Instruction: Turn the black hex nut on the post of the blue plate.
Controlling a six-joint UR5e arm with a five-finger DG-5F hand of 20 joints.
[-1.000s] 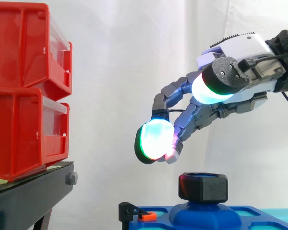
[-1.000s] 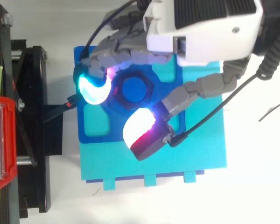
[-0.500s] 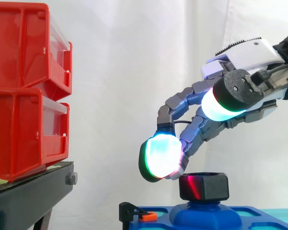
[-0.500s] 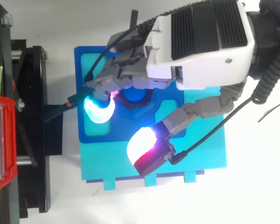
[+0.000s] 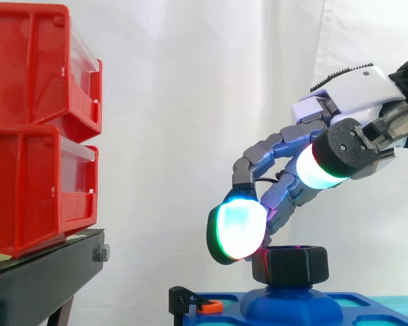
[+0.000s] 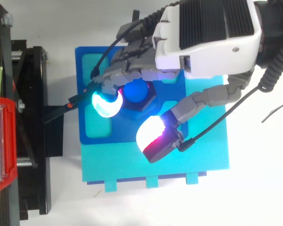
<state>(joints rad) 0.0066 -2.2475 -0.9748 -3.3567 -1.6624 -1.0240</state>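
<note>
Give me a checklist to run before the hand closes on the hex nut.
1. Black hex nut seated on the post of the blue plate: ok, it sits level.
2. Hand centred over the nut: not ok, the palm is up and to the right of it in the top view.
3. Fingertip pad against the nut's left side: cannot tell, it is beside the nut but contact is unclear.
4. Thumb pad on the opposite side: not ok, it stands off the nut and higher than it.
5. Nut pinched: not ok, the fingers are curved around it but hold nothing.
</note>
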